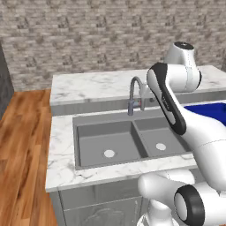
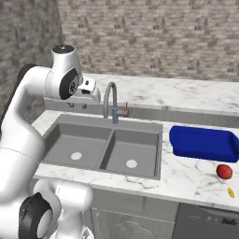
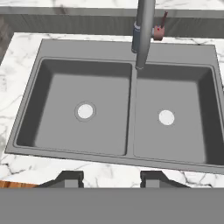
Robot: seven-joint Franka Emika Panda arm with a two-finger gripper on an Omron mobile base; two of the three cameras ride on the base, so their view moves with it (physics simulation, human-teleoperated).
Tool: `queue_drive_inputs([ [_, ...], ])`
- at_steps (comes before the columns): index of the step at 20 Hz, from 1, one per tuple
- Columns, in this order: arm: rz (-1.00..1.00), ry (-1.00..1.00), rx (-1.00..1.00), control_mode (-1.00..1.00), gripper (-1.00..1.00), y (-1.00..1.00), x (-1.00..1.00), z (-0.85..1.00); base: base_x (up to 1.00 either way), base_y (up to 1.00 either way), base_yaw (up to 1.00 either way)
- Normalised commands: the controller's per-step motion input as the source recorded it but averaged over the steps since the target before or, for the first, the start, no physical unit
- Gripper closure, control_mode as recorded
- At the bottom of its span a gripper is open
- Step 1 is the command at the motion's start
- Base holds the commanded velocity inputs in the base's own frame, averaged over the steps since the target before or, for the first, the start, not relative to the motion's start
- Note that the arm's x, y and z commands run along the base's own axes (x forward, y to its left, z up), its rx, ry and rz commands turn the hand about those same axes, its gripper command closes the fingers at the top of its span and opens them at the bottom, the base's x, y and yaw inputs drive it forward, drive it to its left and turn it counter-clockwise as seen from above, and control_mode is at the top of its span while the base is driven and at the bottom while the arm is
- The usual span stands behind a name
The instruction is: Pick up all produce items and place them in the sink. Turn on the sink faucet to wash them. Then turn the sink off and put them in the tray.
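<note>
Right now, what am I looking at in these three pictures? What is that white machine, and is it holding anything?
It is a white robot arm in a simulated kitchen. Two pictures come from cameras on its base, behind it to the left and right. The third comes from a camera on its hand, looking down past the gripper, whose jaws stand apart with nothing between them. Below lies a grey double sink with a faucet. On the counter to the right sit a blue tray, a small red fruit and a tiny yellow item.
</note>
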Motion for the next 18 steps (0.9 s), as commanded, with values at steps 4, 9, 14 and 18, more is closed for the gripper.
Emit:
queue_drive_inputs([
  [4, 0.0, 0.0, 0.0, 1.0, -1.0, 0.0, 0.0, 0.0, 0.0, -0.05, 0.0],
  [9, 0.0, 0.0, 0.0, 1.0, -1.0, 0.0, 0.0, 0.0, 0.0, -0.48, 0.0],
  [14, 0.0, 0.0, 0.0, 1.0, -1.0, 0.0, 0.0, 0.0, 0.0, -0.65, 0.0],
  [18, 0.0, 0.0, 0.0, 1.0, -1.0, 0.0, 0.0, 0.0, 0.0, -0.7, 0.0],
])
